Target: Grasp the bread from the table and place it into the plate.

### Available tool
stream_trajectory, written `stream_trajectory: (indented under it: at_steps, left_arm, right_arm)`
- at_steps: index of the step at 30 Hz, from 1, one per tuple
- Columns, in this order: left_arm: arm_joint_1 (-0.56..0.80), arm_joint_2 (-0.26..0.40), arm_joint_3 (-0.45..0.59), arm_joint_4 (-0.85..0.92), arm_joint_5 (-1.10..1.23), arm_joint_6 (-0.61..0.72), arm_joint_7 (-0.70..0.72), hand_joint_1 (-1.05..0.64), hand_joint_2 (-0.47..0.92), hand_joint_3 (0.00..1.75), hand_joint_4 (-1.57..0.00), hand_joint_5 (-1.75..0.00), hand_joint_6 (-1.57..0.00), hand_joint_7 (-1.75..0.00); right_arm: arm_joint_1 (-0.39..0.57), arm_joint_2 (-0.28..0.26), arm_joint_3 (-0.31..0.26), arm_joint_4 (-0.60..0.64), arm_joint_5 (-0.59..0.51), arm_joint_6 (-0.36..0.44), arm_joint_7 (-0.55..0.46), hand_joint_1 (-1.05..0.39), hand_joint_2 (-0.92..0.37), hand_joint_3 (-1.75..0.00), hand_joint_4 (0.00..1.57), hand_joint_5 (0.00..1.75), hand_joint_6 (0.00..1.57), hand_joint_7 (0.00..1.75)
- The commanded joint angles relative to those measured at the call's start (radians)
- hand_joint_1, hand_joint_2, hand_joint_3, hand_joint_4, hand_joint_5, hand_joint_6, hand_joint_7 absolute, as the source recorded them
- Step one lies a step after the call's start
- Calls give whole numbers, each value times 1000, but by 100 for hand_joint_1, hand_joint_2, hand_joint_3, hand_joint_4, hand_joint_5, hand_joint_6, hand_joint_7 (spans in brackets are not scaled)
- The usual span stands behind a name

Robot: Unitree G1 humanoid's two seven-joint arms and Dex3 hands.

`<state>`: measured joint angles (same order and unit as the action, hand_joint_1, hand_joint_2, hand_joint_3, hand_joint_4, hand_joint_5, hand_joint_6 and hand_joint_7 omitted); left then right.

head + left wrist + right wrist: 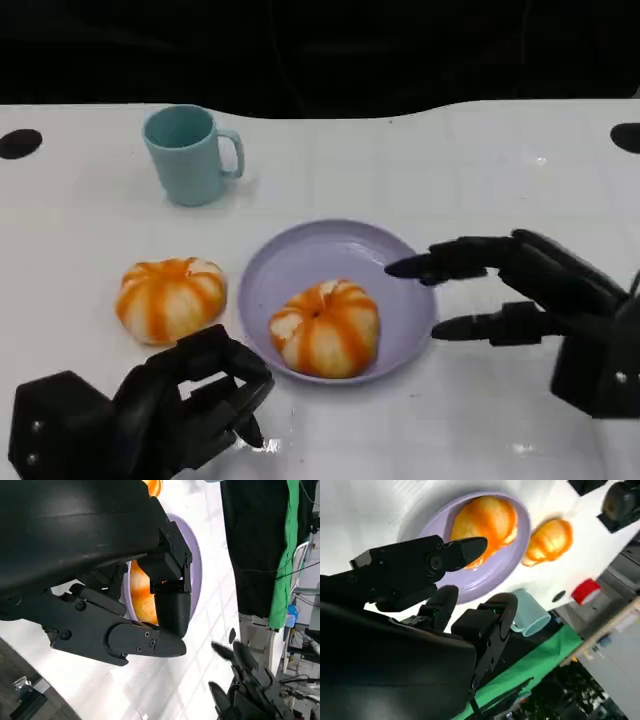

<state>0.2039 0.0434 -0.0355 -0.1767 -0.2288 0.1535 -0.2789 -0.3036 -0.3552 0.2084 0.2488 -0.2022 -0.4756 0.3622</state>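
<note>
— What's at the robot's left side?
— The left hand point(190, 400) hovers at the near edge of the white table point(90, 220), fingers curled in with nothing inside them. Just beyond its fingers lies one orange-striped bread point(170, 298), on the bare table and apart from the hand. Farther off from that hand stands a teal mug point(188, 154), upright, handle toward the right hand's side.

— And toward the middle?
— A lavender plate point(300, 255) lies between the two hands. A second bread point(325, 327) rests inside it, in the part nearest the left hand's fingertips, not touching them. The left wrist view shows that bread point(142, 592) past the curled fingers.

— The right side?
— The right hand point(520, 290) hovers at the plate's right edge, fingers spread and reaching over the rim, holding nothing. The bread in the plate lies just ahead of those fingertips, with a clear gap.
</note>
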Motion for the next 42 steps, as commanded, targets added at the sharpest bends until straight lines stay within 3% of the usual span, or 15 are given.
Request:
stream_trajectory:
  at_steps: [1, 2, 5, 14, 19, 30, 42]
  left_arm:
    - [1, 13, 3, -12, 7, -3, 4, -51, 92, 29, -72, -175, -71, -141]
    - [1, 13, 3, -14, 7, 1, 7, -51, 92, 29, -72, -175, -71, -141]
    - [1, 10, 4, -19, 3, 10, 11, -50, 92, 29, -72, -175, -72, -140]
    - [1, 10, 4, -18, 1, 9, 6, -51, 92, 29, -72, -175, -73, -140]
    - [-1, 12, 6, -11, 1, -4, 0, -52, 92, 29, -73, -175, -73, -139]
    - [-3, 21, 8, -13, -1, 3, -4, -52, 92, 30, -72, -175, -74, -138]
    - [-11, 25, 16, 6, -4, -4, -3, -52, 92, 29, -74, -175, -74, -138]
  right_arm:
    - [80, -56, -43, -89, 34, 2, 27, -9, -91, -4, 58, 130, 94, 24]
    - [99, -65, -48, -109, 42, 1, 36, -6, -88, -12, 62, 133, 92, 39]
    - [150, -84, -59, -161, 68, 16, 69, -4, -64, -63, 69, 140, 83, 76]
    - [272, -144, -75, -306, 76, 120, 134, -6, -69, -78, 69, 172, 70, 116]
    - [311, -147, -75, -331, 75, 156, 146, -6, -67, -87, 76, 175, 68, 127]
    - [304, -95, -63, -210, 45, 47, 85, -4, -52, -117, 73, 175, 57, 151]
    - [280, -76, -55, -147, 24, -9, 63, -6, -50, -122, 74, 175, 55, 156]
